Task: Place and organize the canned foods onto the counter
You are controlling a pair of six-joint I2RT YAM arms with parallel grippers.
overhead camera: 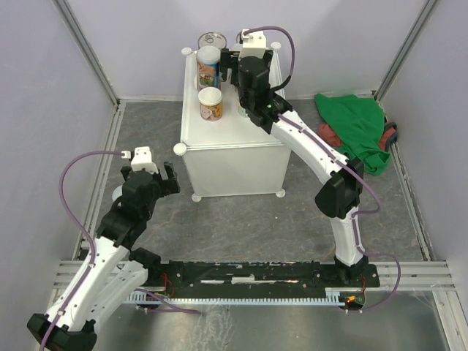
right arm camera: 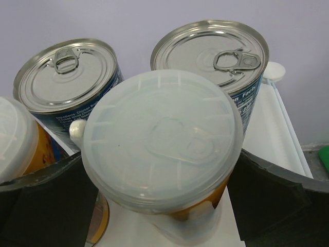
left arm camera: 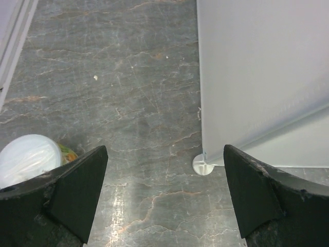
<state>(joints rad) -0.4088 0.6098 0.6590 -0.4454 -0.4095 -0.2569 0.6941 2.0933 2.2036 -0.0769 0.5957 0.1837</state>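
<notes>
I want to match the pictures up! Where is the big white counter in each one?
Top external: the counter stands upper middle, cans on its top.
Left wrist: its plain white side fills the right part.
Right wrist: only its top shows, lower right under the cans.
Shared landmarks: its corner foot links top and left wrist; a silver-topped can links top and right wrist.
</notes>
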